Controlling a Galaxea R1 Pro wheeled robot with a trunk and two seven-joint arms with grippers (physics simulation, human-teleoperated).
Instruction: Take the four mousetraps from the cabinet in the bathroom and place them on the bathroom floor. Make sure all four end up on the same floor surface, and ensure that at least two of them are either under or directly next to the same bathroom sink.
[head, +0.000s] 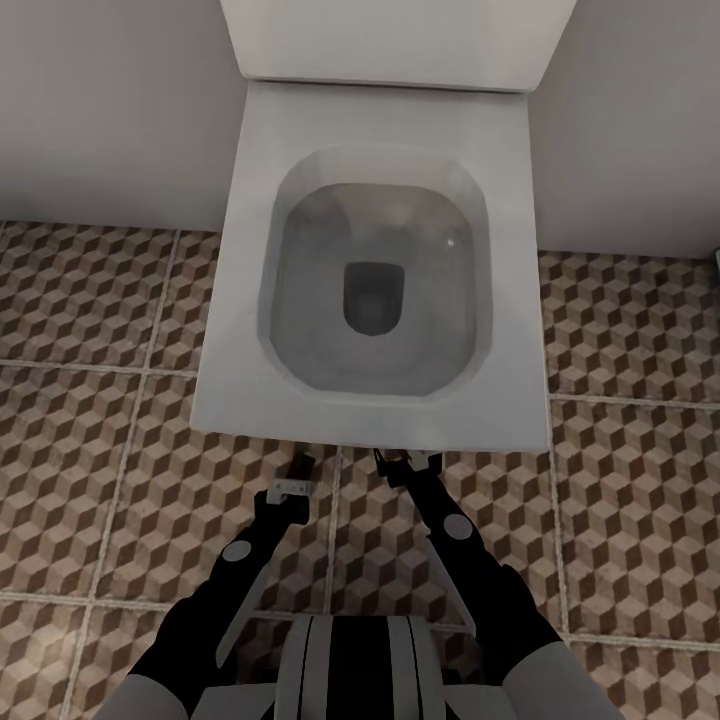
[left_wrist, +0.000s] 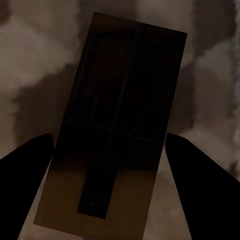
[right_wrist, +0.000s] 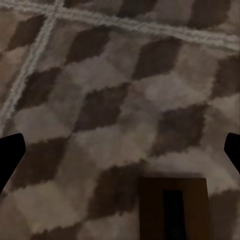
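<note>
Both arms reach down to the bathroom floor (head: 620, 480) just in front of a white toilet. In the left wrist view, a mousetrap (left_wrist: 122, 100), a dark shadowed board with wire parts, lies slightly askew between the two fingers. My left gripper (left_wrist: 110, 137) (head: 292, 475) touches both of its long edges, close above the blurred tiles. My right gripper (right_wrist: 120, 145) (head: 405, 465) stands wide open over the cube-patterned tiles. Another mousetrap (right_wrist: 172, 207) lies flat on the floor near it, apart from its fingers. The cabinet and the bathroom sink are out of view.
The white toilet (head: 385, 410) with an open bowl stands straight ahead, and its front rim is just beyond both grippers. Grey walls (head: 110, 100) close the back on both sides. Patterned floor stretches left and right of the toilet.
</note>
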